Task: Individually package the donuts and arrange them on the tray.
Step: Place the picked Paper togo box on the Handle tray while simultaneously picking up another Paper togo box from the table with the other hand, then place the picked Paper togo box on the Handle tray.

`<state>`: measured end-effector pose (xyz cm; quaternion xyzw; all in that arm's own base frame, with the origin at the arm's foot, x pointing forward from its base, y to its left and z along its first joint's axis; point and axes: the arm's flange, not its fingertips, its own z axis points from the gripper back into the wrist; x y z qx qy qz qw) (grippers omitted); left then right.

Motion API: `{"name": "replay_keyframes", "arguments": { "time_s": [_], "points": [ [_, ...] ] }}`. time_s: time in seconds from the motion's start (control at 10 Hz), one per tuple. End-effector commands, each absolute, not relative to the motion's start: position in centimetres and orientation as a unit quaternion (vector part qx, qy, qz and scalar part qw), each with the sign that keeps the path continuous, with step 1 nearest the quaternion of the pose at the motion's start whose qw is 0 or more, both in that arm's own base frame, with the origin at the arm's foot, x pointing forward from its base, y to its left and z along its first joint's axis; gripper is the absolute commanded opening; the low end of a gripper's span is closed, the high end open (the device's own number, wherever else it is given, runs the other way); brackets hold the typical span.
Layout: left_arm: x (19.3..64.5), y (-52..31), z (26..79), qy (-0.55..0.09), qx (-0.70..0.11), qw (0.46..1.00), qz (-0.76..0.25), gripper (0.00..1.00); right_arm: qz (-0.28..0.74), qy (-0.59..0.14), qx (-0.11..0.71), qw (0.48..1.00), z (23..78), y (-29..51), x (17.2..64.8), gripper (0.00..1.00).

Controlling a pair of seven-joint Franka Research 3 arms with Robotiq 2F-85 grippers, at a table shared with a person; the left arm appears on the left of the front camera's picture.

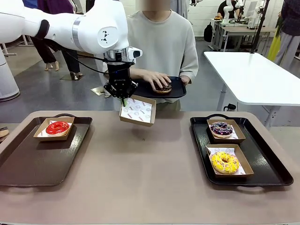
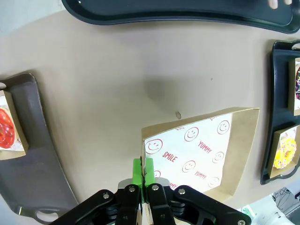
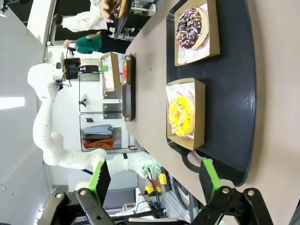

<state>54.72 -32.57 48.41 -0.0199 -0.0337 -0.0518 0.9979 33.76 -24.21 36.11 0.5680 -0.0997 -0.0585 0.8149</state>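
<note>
Brown table (image 1: 140, 168), dark trays both ends. Left gripper (image 1: 123, 99) pinched on rim of empty paper box (image 1: 137, 111), hanging mid-table. Person's hand (image 1: 157, 79) lifts chocolate donut (image 1: 163, 87) off far tray (image 1: 178, 91). Right gripper (image 3: 152, 180) wide open, empty. Risk: thin edge grip, box tips when donut drops.

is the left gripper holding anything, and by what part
Yes: the left gripper is shut on an empty paper box, pinching one side wall at its rim, so the box hangs tilted above the table.
</note>
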Motion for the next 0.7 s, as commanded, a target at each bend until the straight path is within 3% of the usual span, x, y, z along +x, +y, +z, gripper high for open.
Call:
{"name": "replay_keyframes", "arguments": {
  "time_s": [0.0,0.6],
  "points": [
    [54.63,-32.31,48.47,-0.030,-0.024,0.998,-0.049,0.00,-0.049,-0.096,0.572,0.813,36.14,-24.47,33.80,1.00],
    [54.63,-32.31,48.47,-0.030,-0.024,0.998,-0.049,0.00,-0.049,-0.096,0.572,0.813,36.14,-24.47,33.80,1.00]
  ]
}}
